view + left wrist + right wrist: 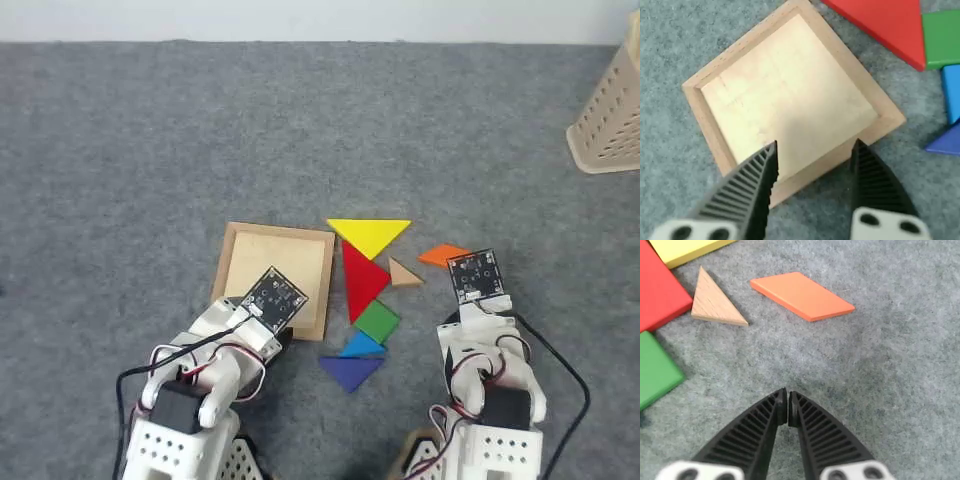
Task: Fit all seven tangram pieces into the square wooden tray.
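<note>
The square wooden tray (238,262) lies empty on the grey carpet, left of the pieces. My left gripper (815,155) hangs open over the tray's near rim (840,157). Right of the tray lie the yellow triangle (370,235), red triangle (360,278), green square (377,321), blue triangle (361,346) and purple triangle (351,371). The small wooden triangle (714,304) and orange parallelogram (801,295) lie just ahead of my right gripper (788,407), which is shut on nothing above bare carpet.
A beige slatted basket (612,110) stands at the far right edge. Grey carpet (300,130) covers the whole table, with wide free room behind the tray and pieces.
</note>
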